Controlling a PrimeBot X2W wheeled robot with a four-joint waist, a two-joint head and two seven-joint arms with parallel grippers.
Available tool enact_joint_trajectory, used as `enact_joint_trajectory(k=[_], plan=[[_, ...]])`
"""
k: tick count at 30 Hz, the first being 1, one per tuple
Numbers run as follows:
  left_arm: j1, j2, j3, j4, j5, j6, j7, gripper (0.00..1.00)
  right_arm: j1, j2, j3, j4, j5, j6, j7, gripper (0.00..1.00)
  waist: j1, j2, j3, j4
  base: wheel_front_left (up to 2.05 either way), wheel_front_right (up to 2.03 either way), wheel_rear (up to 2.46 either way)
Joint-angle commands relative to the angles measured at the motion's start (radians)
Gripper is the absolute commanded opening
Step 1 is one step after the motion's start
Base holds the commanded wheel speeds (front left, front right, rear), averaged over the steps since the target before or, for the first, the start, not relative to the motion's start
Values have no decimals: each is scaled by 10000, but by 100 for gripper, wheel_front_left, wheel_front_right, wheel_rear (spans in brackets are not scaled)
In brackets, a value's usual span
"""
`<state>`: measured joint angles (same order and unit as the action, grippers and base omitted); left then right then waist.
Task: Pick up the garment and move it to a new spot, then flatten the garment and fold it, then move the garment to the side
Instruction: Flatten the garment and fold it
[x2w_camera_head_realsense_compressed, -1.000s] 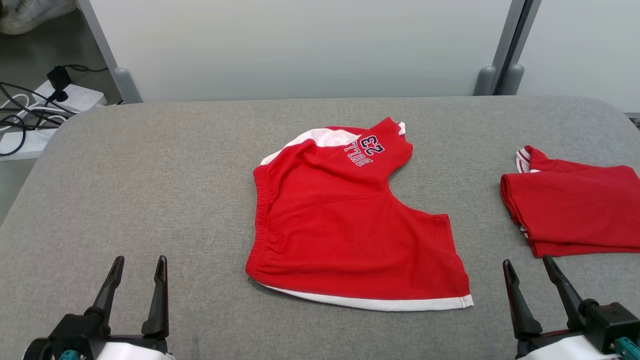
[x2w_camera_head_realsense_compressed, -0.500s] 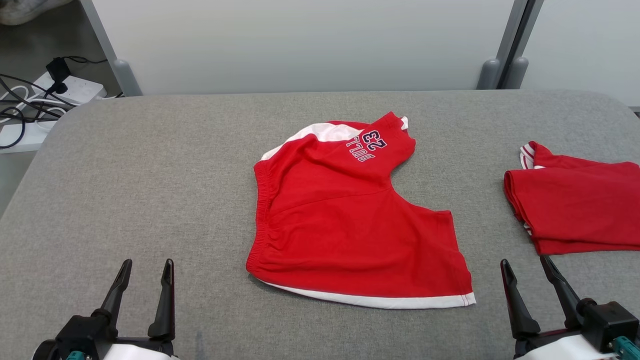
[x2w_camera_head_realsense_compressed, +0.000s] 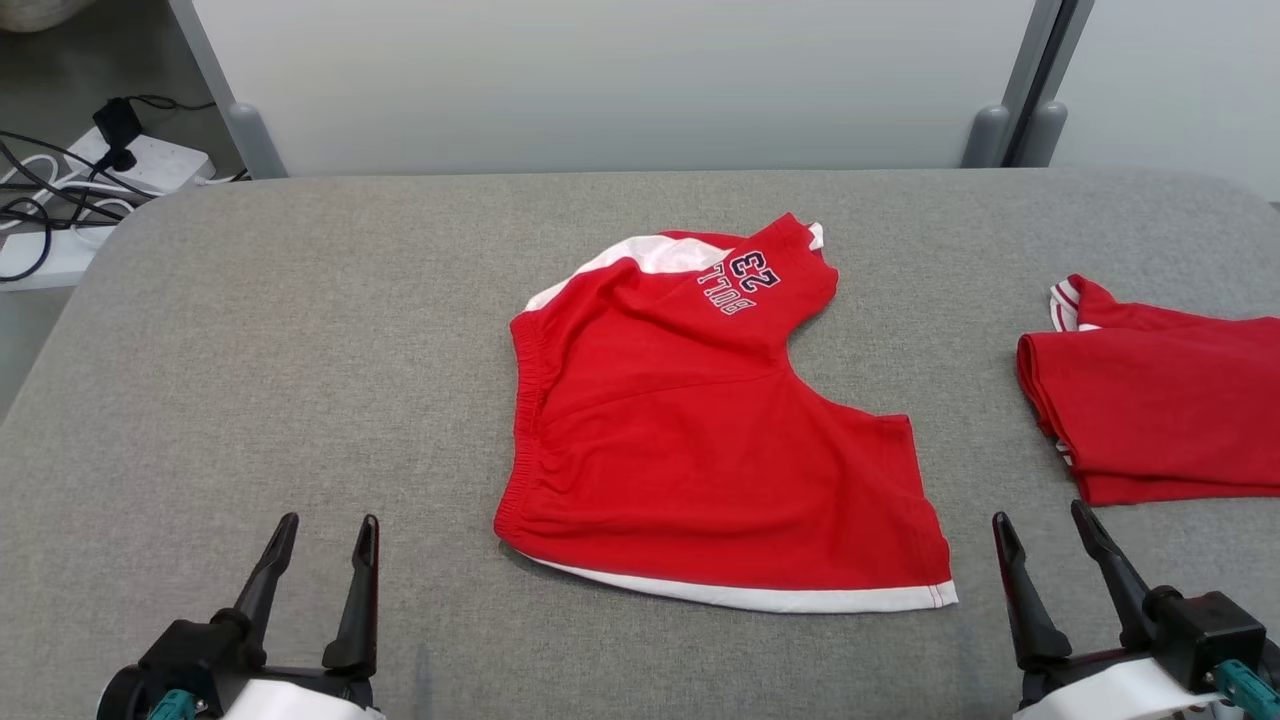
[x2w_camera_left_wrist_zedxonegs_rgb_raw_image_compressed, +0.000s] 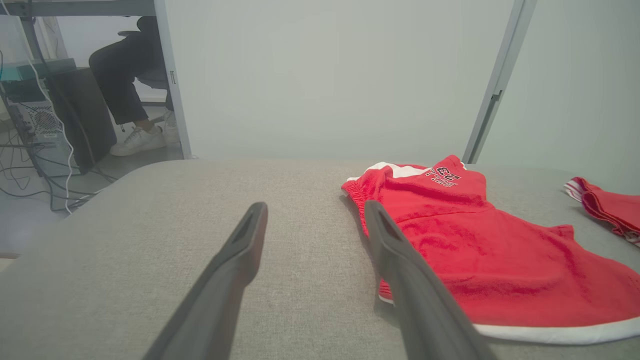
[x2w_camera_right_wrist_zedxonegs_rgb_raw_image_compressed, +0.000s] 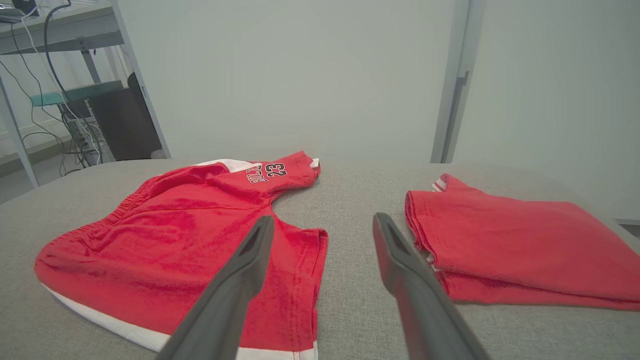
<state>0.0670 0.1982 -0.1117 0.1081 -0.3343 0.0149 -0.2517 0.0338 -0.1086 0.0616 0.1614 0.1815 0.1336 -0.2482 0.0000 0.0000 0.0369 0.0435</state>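
While the red knit shorts with white trim (x2w_camera_head_realsense_compressed: 700, 440) lie spread at the middle of the grey fabric tabletop (x2w_camera_head_realsense_compressed: 300, 350), the left gripper (x2w_camera_head_realsense_compressed: 330, 522) and right gripper (x2w_camera_head_realsense_compressed: 1040, 514) stand released and empty at its near edge, with a folded red garment (x2w_camera_head_realsense_compressed: 1160, 410) just beyond the right one.

A grey fabric-topped bench (x2w_camera_head_realsense_compressed: 250, 330) with rounded corners stands before pale partition panels (x2w_camera_head_realsense_compressed: 600, 80) joined by grey uprights (x2w_camera_head_realsense_compressed: 1040, 70). At ten o'clock in the head view, a white power strip (x2w_camera_head_realsense_compressed: 150, 165) with black cables lies on the dark floor (x2w_camera_head_realsense_compressed: 60, 80). At ten o'clock in the left wrist view, a seated person's leg (x2w_camera_left_wrist_zedxonegs_rgb_raw_image_compressed: 117, 75) and white shoe (x2w_camera_left_wrist_zedxonegs_rgb_raw_image_compressed: 137, 142) show beside a computer case (x2w_camera_left_wrist_zedxonegs_rgb_raw_image_compressed: 42, 125). The light is soft and even.
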Motion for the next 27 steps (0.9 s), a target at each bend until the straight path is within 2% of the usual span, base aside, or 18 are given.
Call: enact_joint_trajectory(k=[1, 9, 13, 27], plan=[[-729, 42, 202, 38, 13, -208, -99, 100, -458, -198, 300, 41, 134, -29, -82, 100, 0, 0, 133, -23, 0, 0, 0], [-1651, -134, -864, 1264, -281, -1083, 551, 100, -798, -316, 705, 991, 367, -29, 1072, 100, 0, 0, 889, -50, 0, 0, 0], [-2093, -63, -1334, 1732, -443, -1297, 789, 100, -1012, -389, 997, 1188, 476, -29, 1371, 100, 0, 0, 1238, -115, 0, 0, 0], [-3494, 558, -2814, 3270, -1621, -1452, 1315, 100, -1733, -490, 2081, 2048, 883, -29, 1627, 100, 0, 0, 1870, -464, 0, 0, 0]])
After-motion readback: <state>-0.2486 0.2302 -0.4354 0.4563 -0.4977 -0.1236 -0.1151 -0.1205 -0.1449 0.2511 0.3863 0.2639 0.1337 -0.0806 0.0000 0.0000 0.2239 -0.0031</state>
